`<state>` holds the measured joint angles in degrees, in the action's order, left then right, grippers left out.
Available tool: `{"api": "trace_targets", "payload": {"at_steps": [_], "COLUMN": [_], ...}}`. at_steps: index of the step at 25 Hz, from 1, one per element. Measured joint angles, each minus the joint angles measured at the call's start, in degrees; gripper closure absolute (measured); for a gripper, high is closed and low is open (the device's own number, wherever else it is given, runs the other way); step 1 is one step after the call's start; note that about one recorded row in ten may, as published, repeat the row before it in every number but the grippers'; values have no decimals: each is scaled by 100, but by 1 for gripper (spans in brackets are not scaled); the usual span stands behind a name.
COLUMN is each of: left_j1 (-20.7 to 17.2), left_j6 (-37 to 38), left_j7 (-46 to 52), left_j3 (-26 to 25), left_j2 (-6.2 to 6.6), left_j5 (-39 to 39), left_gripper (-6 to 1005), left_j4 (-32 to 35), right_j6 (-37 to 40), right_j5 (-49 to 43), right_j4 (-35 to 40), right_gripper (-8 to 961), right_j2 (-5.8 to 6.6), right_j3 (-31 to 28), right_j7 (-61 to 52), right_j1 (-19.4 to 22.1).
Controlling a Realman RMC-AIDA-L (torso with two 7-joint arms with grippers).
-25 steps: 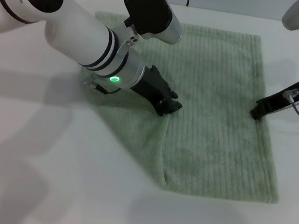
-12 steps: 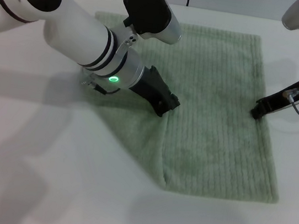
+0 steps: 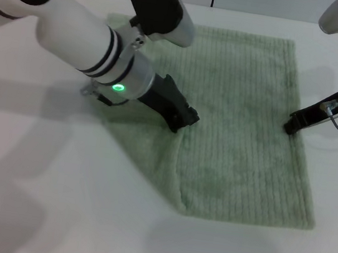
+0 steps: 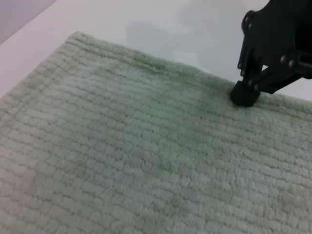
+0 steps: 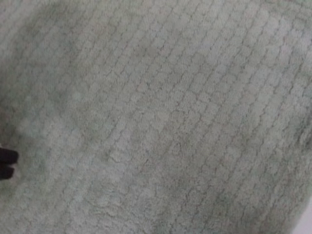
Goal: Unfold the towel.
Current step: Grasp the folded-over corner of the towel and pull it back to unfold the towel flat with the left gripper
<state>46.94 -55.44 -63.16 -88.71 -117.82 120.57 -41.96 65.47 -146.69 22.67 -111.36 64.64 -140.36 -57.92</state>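
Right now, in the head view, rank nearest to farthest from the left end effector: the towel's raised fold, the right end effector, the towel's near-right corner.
Measured from the left end effector, over the towel:
1. raised fold: just on the robot's side of it.
2. right end effector: at the towel's right edge.
3. near-right corner: front right, farthest.

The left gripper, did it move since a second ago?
Yes. In the head view the left gripper slid a little toward the towel's left edge, dragging the fold; the right gripper stayed put.
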Motion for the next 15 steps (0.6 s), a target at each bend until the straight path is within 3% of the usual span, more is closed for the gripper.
{"api": "trace_targets", "payload": {"at_steps": [15], "left_j1": [-725], "left_j6": [-918], "left_j7": [-13], "left_j3": [-783], "left_j2": [-6], "left_j5": [593], "left_gripper": [959], "left_j4": [-1166], "right_j6": [0], "right_j5": [-62], "right_j4": [0], "right_gripper": [954], "right_j2": [0], "right_j3": [5], "right_j7": [0], "right_j1": [9]}}
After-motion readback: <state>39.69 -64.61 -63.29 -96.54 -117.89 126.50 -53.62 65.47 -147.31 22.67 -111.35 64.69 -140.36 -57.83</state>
